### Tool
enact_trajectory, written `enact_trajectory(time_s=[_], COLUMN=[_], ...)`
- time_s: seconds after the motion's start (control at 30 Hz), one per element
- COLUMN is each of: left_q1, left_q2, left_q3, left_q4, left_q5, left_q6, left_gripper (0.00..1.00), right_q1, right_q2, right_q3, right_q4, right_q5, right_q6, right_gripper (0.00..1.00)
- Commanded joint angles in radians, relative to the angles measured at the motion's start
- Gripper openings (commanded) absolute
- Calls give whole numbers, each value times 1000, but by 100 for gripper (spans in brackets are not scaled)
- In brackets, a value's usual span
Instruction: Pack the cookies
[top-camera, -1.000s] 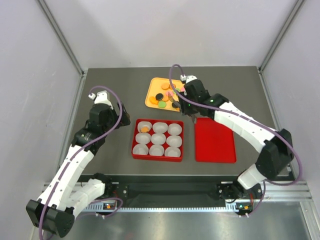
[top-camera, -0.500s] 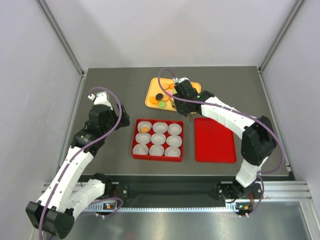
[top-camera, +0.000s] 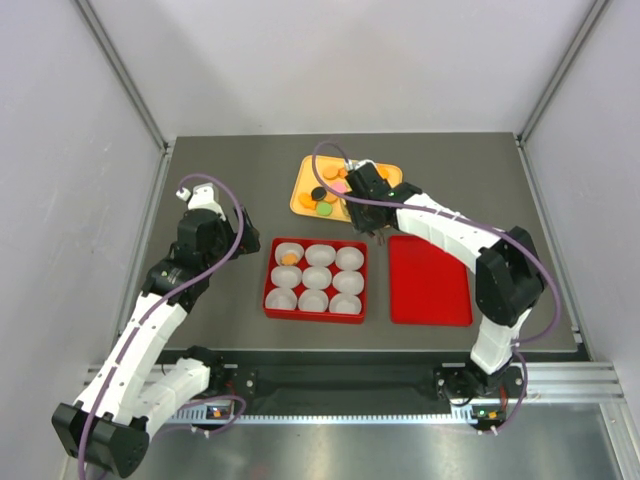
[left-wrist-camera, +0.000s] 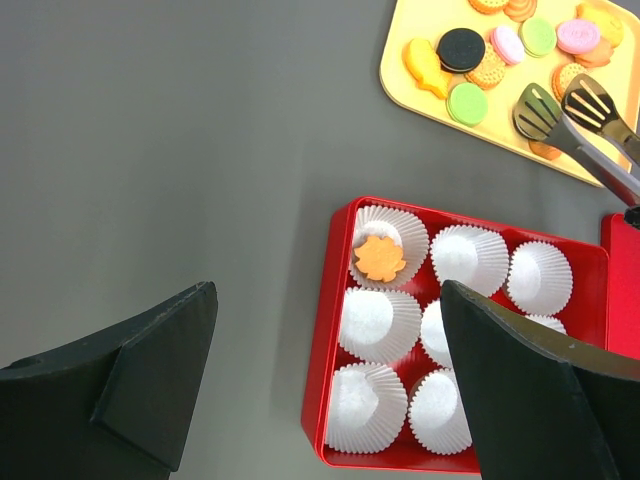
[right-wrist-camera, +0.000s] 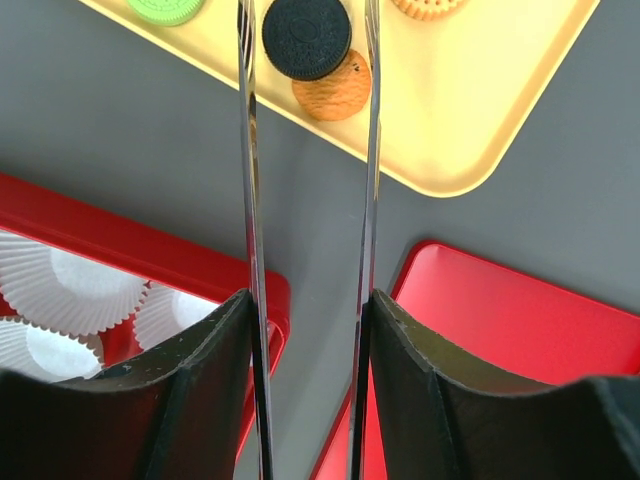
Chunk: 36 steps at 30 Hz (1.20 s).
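The cookies lie on a yellow tray at the back; most are orange, with some green, pink and black. One orange cookie sits in a paper cup of the red box. My right gripper is shut on metal tongs. The tongs' arms stand apart, one on each side of a black cookie and an orange one at the tray's near edge. My left gripper is open and empty, above the bare table left of the box.
The red box holds several white pleated paper cups, all but one empty. A red lid lies right of the box. The tongs cross the tray's near right corner. Grey walls enclose the table.
My right arm has swung left, carrying the tongs toward the tray's middle near edge. The left arm has not moved.
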Motion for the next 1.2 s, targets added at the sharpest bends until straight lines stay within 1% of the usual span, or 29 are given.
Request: enact_trajectory(time_s=[0.0,0.37,0.4,0.43,0.53,0.63,1.0,1.17], left_q1=[4,4,6,4,4,6,6,6], left_q2=[-11,-11,-9,-11,-11,-11,-13,-13], left_q3=[-4,-4,-4,-4,-6,-4,-4,-4], left_q4=[33,35,35,35,35,38,38,38], left_q5=[10,13,13,13,13,15,16,15], left_q6=[14,14,14,14,14,14,14,12], left_gripper=[98,98,98,98,98,98,98,98], right_q1=[-4,-3,-3,-3,-3,-3,-21,-21], right_q2=[14,51,51,51,40,25,-58,-106], right_q3=[57,75,75,77,80,89,141,132], right_q4=[10,10,9,9,0,-10,-36,-45], right_q5=[8,16,16,19,22,28,43,-2], right_q6=[-17,-28,-28,-28,-29,-29,-34,-28], right_gripper=[48,46,45,41,34,31,30,29])
